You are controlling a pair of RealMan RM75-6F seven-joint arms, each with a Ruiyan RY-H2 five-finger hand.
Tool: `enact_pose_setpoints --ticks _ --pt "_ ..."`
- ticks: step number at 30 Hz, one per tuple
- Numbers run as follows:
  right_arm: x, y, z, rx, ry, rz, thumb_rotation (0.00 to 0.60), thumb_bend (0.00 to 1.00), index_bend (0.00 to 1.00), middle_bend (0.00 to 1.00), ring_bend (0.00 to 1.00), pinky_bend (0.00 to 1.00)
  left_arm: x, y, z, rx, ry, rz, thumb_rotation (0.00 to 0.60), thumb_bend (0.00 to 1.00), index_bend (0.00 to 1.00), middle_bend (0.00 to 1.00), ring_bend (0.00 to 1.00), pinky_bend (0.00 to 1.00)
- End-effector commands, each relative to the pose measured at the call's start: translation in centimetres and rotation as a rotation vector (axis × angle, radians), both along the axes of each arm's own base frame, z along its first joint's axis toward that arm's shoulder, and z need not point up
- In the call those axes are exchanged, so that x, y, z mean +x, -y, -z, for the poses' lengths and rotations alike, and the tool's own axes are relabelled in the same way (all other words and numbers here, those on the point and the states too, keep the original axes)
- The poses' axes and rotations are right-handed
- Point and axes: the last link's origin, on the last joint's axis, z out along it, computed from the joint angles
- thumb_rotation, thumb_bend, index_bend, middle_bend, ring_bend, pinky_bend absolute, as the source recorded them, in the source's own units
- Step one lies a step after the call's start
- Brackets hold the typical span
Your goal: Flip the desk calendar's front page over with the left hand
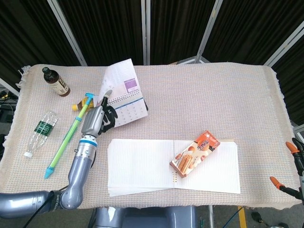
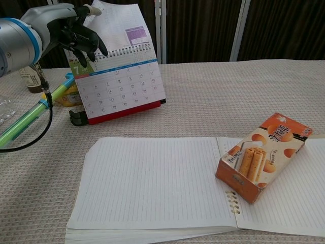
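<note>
**Calendar page lifted upright at upper left of the desk**

We see the calendar (image 2: 119, 89) standing on its red base in the upper left of the chest view, on the cloth-covered desk (image 2: 213, 86). Its front page (image 2: 124, 30) is raised above the spiral binding, standing nearly upright and showing a pale back with a small purple block low on the right. Below the spiral, the next sheet faces us: a white grid of dates under a blue band, with a green corner at its upper left.

Our left hand (image 2: 66, 28) is at the top left of that view, against the left edge of the lifted page. One pale fingertip touches the page's upper corner and the dark fingers (image 2: 91, 40) are curled in front of it; we cannot tell whether the page is actually pinched. In the head view the same hand (image 1: 97, 118) sits just left of the calendar (image 1: 126, 107).

The right hand shows only at the right edge of the head view.

An open notebook (image 2: 152, 178) lies in front, carrying a biscuit box (image 2: 264, 152).
</note>
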Motion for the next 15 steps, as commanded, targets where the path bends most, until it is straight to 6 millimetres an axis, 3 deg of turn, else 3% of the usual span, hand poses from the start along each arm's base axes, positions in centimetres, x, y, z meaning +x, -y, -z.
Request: enact_pose_setpoints --ticks 1,3,6,15 --pt "0.0 0.0 0.0 0.003 0.002 0.002 0.6 0.07 0.0 0.0 0.0 0.0 -0.2 -0.7 -1.2 0.082 -0.043 0.014 0.6 0.78 0.0 0.15 0.22 0.28" --pt "0.0 0.0 0.1 0.007 -0.001 0.004 0.6 0.07 0.0 0.0 0.0 0.0 -0.6 -1.0 -1.6 0.127 -0.102 0.027 0.6 0.77 0.0 0.02 0.09 0.12" --pt "0.0 0.0 0.2 0.009 -0.004 0.001 0.6 0.07 0.0 0.0 0.0 0.0 -2.1 -1.9 -1.7 0.156 -0.255 0.014 0.6 0.67 0.0 0.0 0.01 0.02" --pt "0.1 -0.1 -0.1 0.002 0.006 0.002 0.6 0.07 0.0 0.0 0.0 0.0 -4.6 -2.8 -1.0 -0.035 -0.383 -0.086 0.6 0.33 0.0 0.0 0.0 0.0"
